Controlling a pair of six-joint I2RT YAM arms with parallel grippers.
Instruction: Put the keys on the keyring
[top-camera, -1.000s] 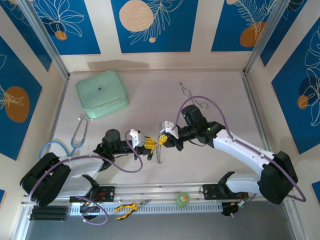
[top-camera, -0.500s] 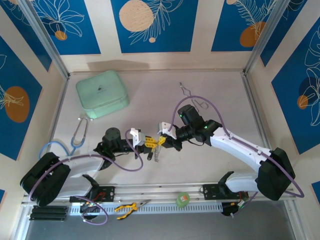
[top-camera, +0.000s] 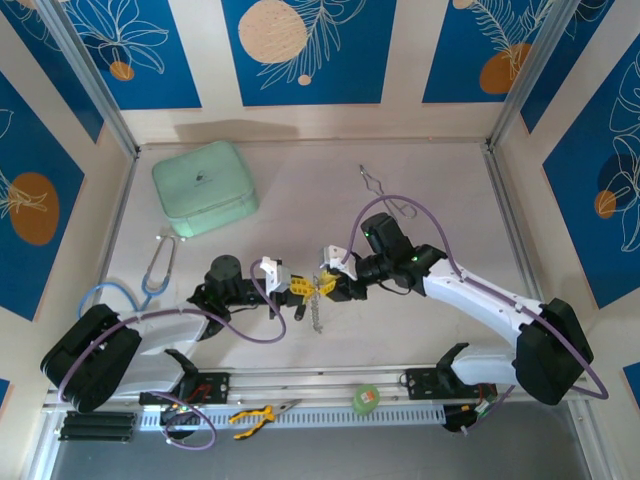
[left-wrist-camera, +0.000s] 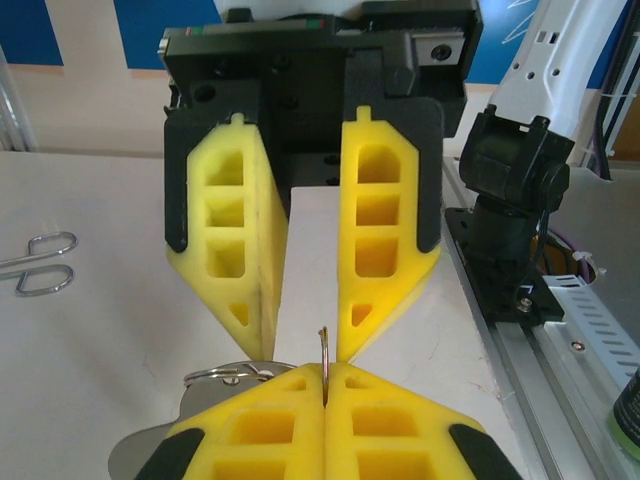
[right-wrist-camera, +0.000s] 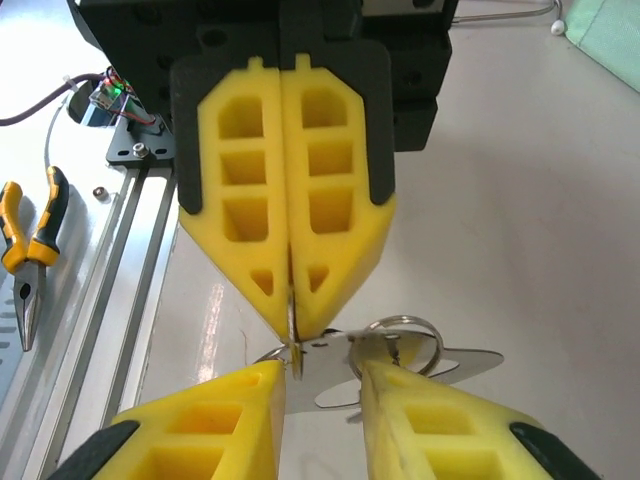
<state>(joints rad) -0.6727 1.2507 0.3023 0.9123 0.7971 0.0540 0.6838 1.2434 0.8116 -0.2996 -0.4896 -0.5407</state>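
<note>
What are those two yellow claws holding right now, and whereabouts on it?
The left gripper pinches the keyring by a thin metal edge, its chain dangling below. The right gripper is open, holding nothing.

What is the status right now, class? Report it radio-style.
Left gripper shut on the keyring. Right gripper open, facing it. Chain hanging free.

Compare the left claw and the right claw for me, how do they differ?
The left claw is shut, fingers pressed together on a thin metal part of the keyring; the right claw is open, a clear gap between its fingers. The left claw reaches in from the left, the right claw from the right. Both have yellow fingers and face each other.
</note>
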